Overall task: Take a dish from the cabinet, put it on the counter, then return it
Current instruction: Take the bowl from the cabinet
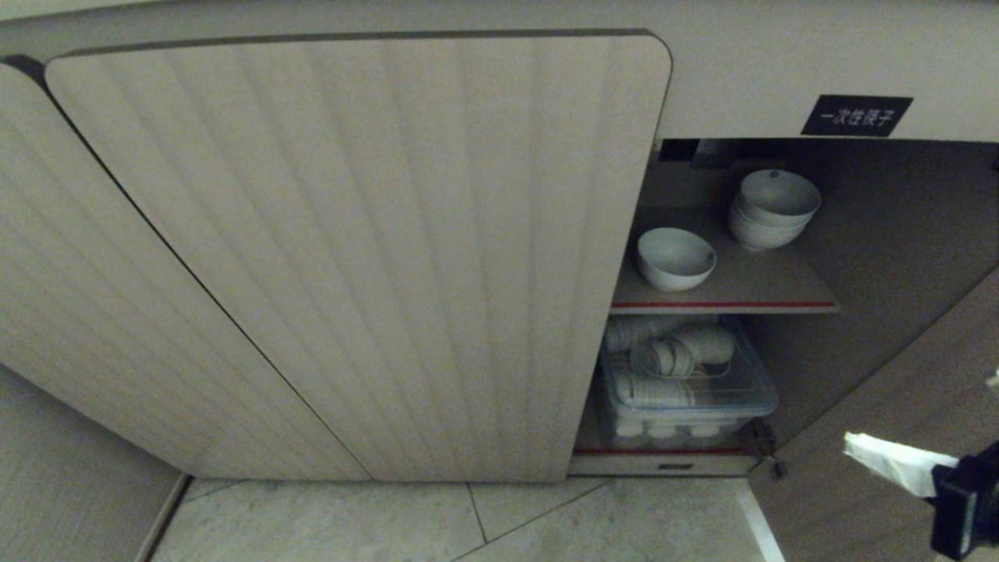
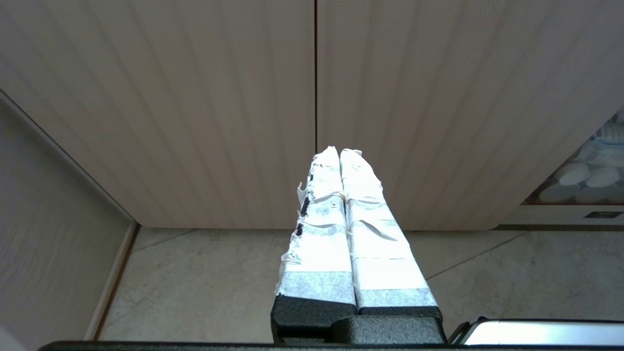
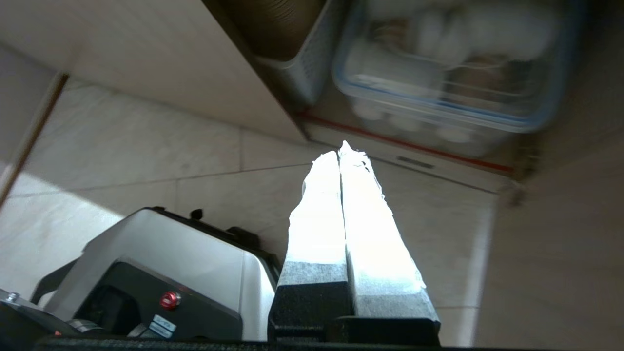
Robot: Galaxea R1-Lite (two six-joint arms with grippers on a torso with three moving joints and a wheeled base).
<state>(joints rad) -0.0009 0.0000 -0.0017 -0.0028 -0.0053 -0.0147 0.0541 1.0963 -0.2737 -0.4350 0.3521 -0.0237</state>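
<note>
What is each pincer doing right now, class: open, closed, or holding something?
Left pincer: closed, holding nothing, facing the shut cabinet door.
Right pincer: closed, holding nothing, near the open cabinet.

One readable sign only: small black label [image 1: 856, 115] with white Chinese characters, reads 一次性筷子, fixed on the beige front panel of the cabinet [image 1: 359, 257] just above the open compartment, head view. A second tiny dark tag [image 1: 675, 467] sits on the cabinet's bottom edge below the red strip; its print is too small to read. White sticker [image 3: 162, 325] on the robot base beside the red button, right wrist view: illegible.
</note>
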